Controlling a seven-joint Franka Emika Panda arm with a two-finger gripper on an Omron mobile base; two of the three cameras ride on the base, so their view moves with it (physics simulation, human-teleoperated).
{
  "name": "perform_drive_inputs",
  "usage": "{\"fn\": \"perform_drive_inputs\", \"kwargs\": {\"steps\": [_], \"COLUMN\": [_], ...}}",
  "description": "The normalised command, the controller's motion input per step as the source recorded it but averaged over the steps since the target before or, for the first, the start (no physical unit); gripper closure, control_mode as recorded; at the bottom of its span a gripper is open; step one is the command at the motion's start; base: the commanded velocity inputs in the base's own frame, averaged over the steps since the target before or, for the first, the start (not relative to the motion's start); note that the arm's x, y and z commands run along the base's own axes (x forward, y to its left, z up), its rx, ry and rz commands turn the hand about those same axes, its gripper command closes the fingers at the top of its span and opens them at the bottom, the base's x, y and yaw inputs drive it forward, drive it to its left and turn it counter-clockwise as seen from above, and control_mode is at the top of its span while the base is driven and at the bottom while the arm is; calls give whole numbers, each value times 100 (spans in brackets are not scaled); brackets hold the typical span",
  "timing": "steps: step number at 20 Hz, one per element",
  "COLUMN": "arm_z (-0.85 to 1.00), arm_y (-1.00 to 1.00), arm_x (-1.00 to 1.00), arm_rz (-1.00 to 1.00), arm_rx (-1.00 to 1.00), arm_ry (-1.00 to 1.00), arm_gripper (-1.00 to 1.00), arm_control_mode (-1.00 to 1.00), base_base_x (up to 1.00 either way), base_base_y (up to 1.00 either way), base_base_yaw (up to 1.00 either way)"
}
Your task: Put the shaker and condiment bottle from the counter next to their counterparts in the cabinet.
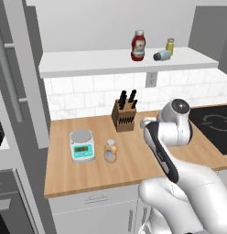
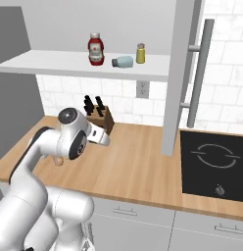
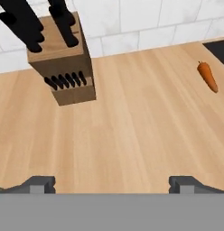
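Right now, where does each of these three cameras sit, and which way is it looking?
Left base view: behind the arm's left, looking down on the counter, scale, condiment bottle and cabinet; the white arm rises lower right.
Right base view: behind the arm's right, facing counter, stovetop and cabinet; the arm rises lower left.
Hand view: on the hand, looking down at knife block and carrot; open gripper fingertips at the bottom.
Shared: both base views show ketchup bottle, toppled shaker and knife block.
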Motion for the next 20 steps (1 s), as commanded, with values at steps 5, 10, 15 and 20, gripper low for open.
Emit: {"fn": "perform_drive_inputs", "kwargs": {"steps": [5,10,15,20], "arm_z": [-32,-12,0,0], "arm_y": [29,22,22,19], "arm_x": [-22,-13,-4,0], "arm_rz": [0,2,4,5], "arm_rx": [1,6,12,10], "arm_ry": [1,0,1,6], "arm_gripper": [-100,-100,-100,-100], "arm_control_mode": [-100,-100,-100,-100], "base_base_x": [0,0,0,0], "base_base_y": [0,0,0,0], "base_base_yaw": [0,0,0,0]}}
